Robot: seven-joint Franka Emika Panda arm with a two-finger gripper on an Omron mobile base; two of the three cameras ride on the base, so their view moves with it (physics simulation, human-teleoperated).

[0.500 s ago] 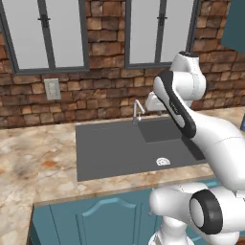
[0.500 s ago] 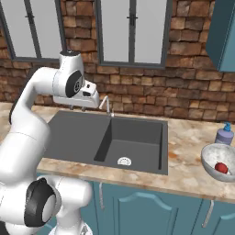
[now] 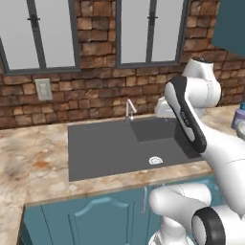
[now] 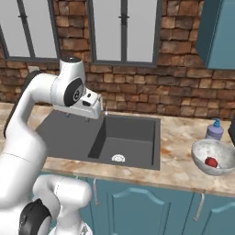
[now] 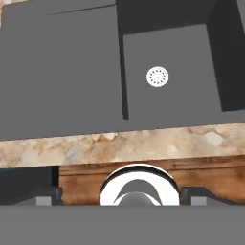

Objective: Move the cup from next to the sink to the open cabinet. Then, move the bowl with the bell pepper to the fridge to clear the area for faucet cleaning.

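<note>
hovering over the wide dark grey sink [image 4: 110,133], jaws too hidden to tell; glossy white bowl [image 4: 214,157] with red bell pepper [image 4: 211,162] waits on the counter [image 4: 183,137], fridge trip undone.

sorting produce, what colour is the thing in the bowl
Shiny red bell pepper in the pale bowl, clearest in the right base view.

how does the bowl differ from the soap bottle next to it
The bowl is wide, low and open, glossy white-grey, holding a red bell pepper; the soap bottle is narrow, upright and pale blue with a pump top. The bowl sits nearer the counter's front edge, the bottle behind it. Both stand on the counter right of the sink.
</note>
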